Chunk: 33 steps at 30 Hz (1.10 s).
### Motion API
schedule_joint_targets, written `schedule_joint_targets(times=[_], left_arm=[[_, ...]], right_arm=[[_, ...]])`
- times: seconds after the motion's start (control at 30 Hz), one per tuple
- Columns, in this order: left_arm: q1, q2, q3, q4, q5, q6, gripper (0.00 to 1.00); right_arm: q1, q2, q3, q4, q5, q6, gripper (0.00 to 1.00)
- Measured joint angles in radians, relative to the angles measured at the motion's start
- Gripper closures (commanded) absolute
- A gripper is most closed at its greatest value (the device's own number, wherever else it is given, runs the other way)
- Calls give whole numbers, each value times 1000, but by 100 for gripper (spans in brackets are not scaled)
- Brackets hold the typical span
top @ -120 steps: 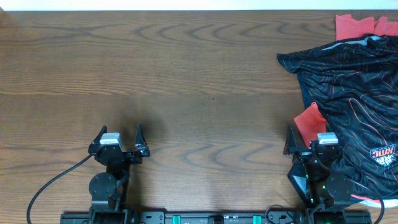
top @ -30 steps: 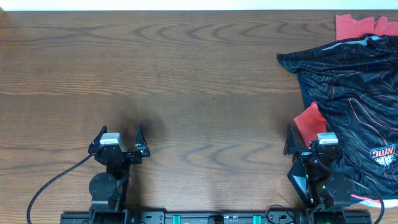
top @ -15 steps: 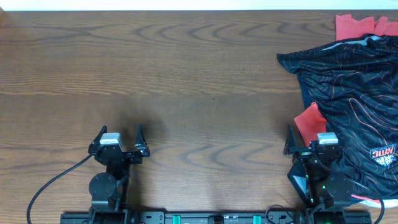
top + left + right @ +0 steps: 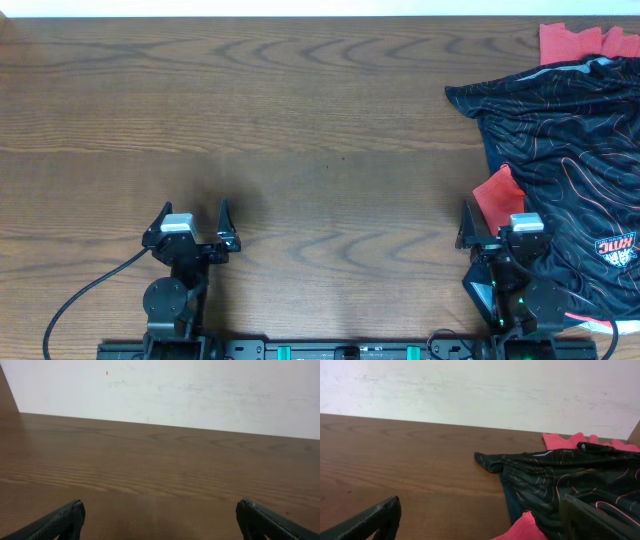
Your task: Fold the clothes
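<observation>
The black jersey (image 4: 570,150) with orange-red contour lines lies crumpled at the table's right side, reaching from the far edge down to the near right corner. In the right wrist view the jersey (image 4: 560,475) spreads ahead and to the right. My right gripper (image 4: 500,220) stands open at the jersey's near left edge with nothing between its fingers, and its right finger (image 4: 585,520) is over the cloth. My left gripper (image 4: 192,215) stands open and empty over bare wood at the near left, far from the jersey. In the wrist views only the tips of the left gripper (image 4: 160,522) and right gripper (image 4: 480,522) show.
A red T-shirt (image 4: 575,40) pokes out behind the jersey, and a red corner (image 4: 497,193) sticks out just ahead of my right gripper. A navy strip (image 4: 512,497) shows under the jersey's left edge. The brown wooden table (image 4: 300,120) ends at a white wall.
</observation>
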Motion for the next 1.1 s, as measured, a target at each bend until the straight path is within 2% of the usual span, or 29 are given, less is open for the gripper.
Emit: schedule_joint_targets(times=[0.87, 1.1], left_arm=[[0, 0, 0, 0, 0, 0, 2], [0, 0, 0, 0, 0, 0, 2]], right_arm=[[0, 0, 0, 1, -9, 1, 1], [0, 3, 0, 1, -16, 58, 1]])
